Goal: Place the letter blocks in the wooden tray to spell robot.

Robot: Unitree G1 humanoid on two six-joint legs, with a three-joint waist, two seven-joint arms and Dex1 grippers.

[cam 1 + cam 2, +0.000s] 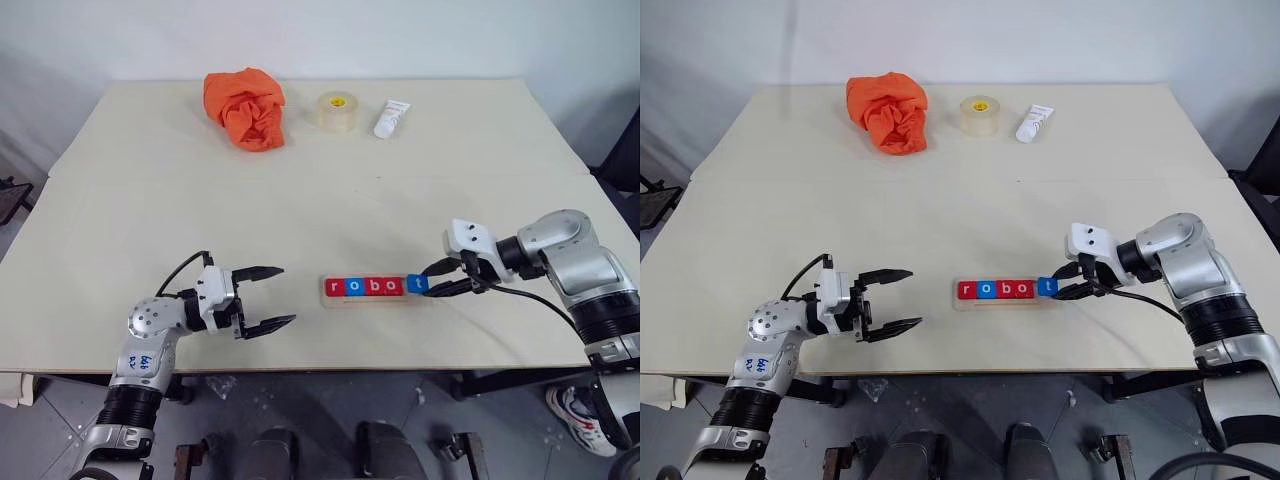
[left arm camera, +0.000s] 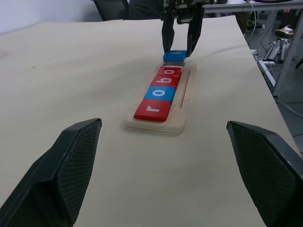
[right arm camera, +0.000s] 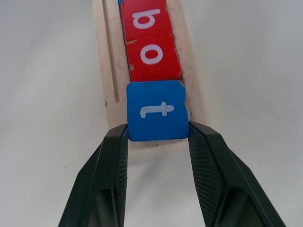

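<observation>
Beige table [image 1: 300, 200] fills the scene, a white wall behind it. At the near left, the left hand [image 1: 268, 298] hovers with its fingers spread wide, holding nothing. Just to its right lies the wooden tray [image 2: 185, 94] with four letter blocks [image 1: 365, 286] reading r, o, b, o. At the tray's right end, the right hand [image 3: 157, 135] is clamped on the blue t block [image 3: 157, 110], tilted over the last slot.
</observation>
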